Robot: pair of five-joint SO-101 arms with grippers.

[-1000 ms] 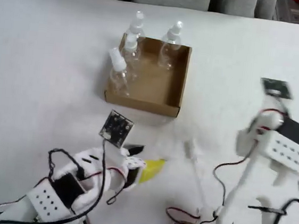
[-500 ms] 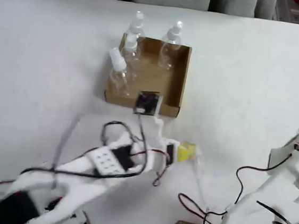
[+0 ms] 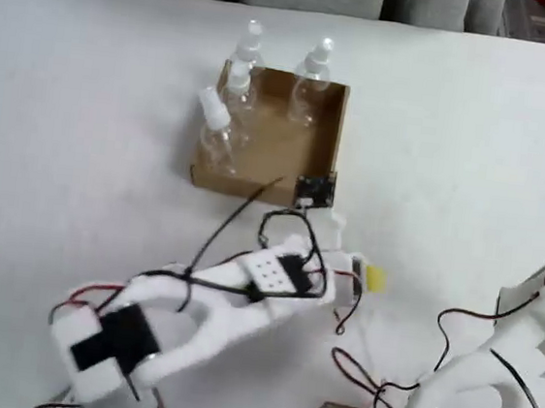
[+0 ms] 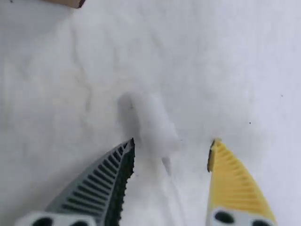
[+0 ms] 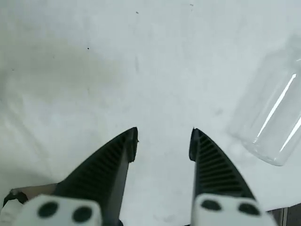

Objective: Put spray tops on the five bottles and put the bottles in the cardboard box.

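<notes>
The white table (image 3: 89, 97) lies under both arms. The cardboard box (image 3: 277, 156) sits just beyond the left gripper (image 4: 172, 142), off its grey-finger side. Four capped bottles (image 3: 220, 130) stand in it, as far as the high view tells.

The left gripper hangs low over the table with its jaws spread wide and nothing held. The right gripper (image 5: 163, 134) has a narrower gap and is likewise empty.

The fifth bottle (image 5: 269, 110) lies on its side on the table, ahead of the right gripper and off to one side, well outside its jaws. It looks like thin clear plastic, so I judge it light and smooth. It is likely to roll at a nudge and to dent under a hard squeeze. A hold across the middle of the body should suit it best.

The loose spray top (image 4: 150, 123) lies just ahead of the left gripper's fingertips, nearer the grey one than the yellow. It is probably very light and apt to skid. Its thin tube would flex, so the stout head or collar seems the place to pinch
</notes>
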